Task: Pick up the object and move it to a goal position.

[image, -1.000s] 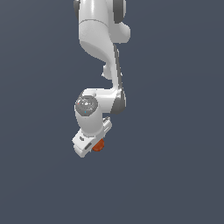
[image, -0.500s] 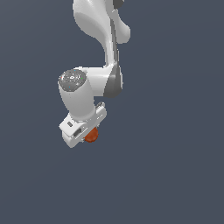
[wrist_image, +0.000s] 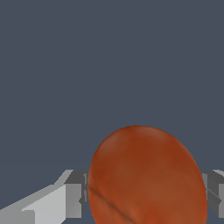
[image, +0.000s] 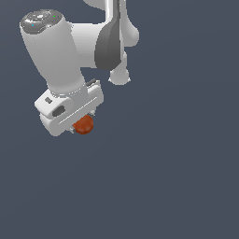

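The object (image: 84,125) is a small orange-red mottled ball, peeking out under the white hand in the exterior view. My gripper (image: 83,125) is shut on it, and the hand hides most of the fingers there. In the wrist view the object (wrist_image: 146,177) looks large and oval, with a dark crease near its lower edge. One grey finger (wrist_image: 75,192) presses on one side of it, and the other finger (wrist_image: 215,192) shows at the picture's edge on the opposite side. The ball hangs in the air, touching nothing else.
The white arm (image: 56,51) and its dark grey joint (image: 109,44) fill the upper part of the exterior view's left. Everything behind is a flat grey-blue background with no other objects or edges showing.
The arm has swung toward the exterior view's left and much nearer the camera, carrying the ball with it. The grip on the ball looks unchanged.
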{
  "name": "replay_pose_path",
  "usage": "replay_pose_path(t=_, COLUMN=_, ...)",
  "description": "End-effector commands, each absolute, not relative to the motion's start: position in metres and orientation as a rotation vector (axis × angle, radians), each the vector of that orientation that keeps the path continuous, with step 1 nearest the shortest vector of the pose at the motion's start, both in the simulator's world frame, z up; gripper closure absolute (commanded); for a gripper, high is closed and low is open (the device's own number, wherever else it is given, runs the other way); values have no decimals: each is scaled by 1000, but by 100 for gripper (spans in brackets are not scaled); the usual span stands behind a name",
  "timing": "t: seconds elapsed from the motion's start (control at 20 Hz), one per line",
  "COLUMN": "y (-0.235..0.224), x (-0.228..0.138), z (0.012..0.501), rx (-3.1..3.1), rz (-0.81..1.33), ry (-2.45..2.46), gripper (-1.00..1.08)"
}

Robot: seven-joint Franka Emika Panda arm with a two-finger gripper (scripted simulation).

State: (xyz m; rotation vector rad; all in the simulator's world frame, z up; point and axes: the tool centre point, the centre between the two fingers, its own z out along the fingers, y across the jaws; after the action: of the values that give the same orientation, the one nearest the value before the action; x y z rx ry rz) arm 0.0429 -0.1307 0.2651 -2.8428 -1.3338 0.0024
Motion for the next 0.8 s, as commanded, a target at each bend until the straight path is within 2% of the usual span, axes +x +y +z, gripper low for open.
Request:
replay_pose_path(t=0.0, y=-138, x=39, z=295, rx=-2843, rz=0, ry=-1335, gripper=108)
replay_pose_path(t=0.45, y=-165, x=28, z=391, rx=-2843, rz=-1, ry=-1335, gripper=108)
replay_pose_path(t=0.75, y=-178, x=24, z=433, rx=-2844, rz=0, ry=-1334, gripper=108)
